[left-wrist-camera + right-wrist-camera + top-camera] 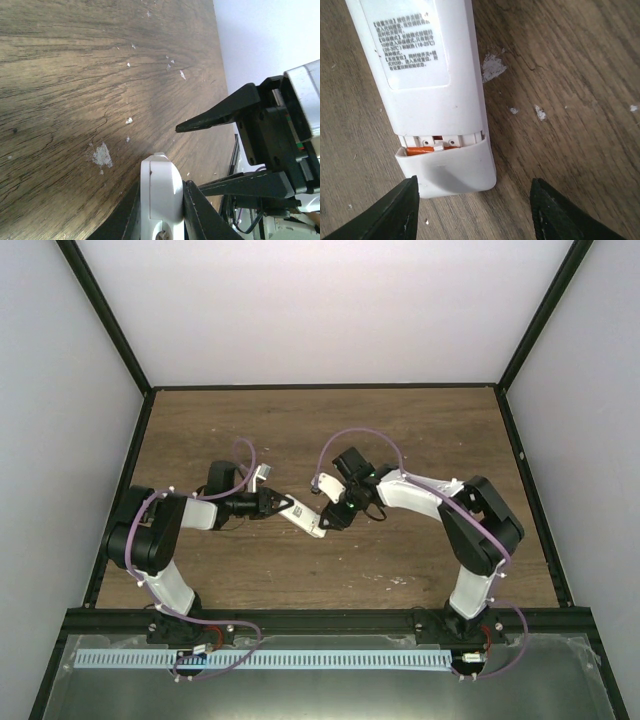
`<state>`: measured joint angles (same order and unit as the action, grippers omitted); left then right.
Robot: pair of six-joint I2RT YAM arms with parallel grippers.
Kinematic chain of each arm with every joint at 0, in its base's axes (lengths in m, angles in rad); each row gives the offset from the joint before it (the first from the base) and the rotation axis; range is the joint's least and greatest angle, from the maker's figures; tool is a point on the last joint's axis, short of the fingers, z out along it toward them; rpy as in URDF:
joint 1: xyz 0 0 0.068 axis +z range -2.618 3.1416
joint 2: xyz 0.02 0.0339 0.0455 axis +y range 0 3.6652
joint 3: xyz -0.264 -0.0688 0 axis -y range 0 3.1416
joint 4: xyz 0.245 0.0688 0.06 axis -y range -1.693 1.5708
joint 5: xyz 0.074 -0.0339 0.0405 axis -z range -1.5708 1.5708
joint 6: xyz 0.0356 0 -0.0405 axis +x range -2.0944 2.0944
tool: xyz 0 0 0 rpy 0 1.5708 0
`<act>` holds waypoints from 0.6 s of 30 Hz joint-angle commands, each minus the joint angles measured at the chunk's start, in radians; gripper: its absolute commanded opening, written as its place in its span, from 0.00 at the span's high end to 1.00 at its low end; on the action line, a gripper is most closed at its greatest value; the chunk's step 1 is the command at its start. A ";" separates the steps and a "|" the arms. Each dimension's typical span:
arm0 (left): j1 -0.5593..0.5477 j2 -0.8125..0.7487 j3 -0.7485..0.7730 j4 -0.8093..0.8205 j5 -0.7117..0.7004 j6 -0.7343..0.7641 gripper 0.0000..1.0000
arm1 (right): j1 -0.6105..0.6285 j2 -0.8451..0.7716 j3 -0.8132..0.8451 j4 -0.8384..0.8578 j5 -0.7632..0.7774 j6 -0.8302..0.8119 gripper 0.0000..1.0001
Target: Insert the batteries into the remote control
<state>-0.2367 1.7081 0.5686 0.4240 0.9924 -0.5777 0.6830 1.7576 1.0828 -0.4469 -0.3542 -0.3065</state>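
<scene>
Midway between the left and right edges of the desk (400, 430), the left end effector (283, 507) pinches the remote control (425, 75) steady, apparently so the right end effector (474, 182), spread wide, can close the battery cover (450, 170) over the seated batteries (420, 149).

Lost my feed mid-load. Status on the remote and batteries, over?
Left gripper shut on remote control. Right gripper open, fingers either side of the cover end. Batteries in, orange showing; cover not fully closed. Only crumbs nearby.
</scene>
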 commanded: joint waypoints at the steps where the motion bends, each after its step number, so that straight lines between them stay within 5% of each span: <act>1: -0.003 0.020 0.004 -0.007 -0.060 0.049 1.00 | 0.001 0.037 0.003 0.009 -0.038 -0.022 0.47; 18: -0.004 0.019 0.002 0.000 -0.055 0.044 1.00 | 0.001 0.113 0.024 0.063 -0.085 -0.007 0.51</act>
<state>-0.2363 1.7081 0.5686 0.4244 0.9916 -0.5781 0.6811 1.8267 1.0840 -0.4263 -0.4328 -0.3176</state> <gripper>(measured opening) 0.177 0.490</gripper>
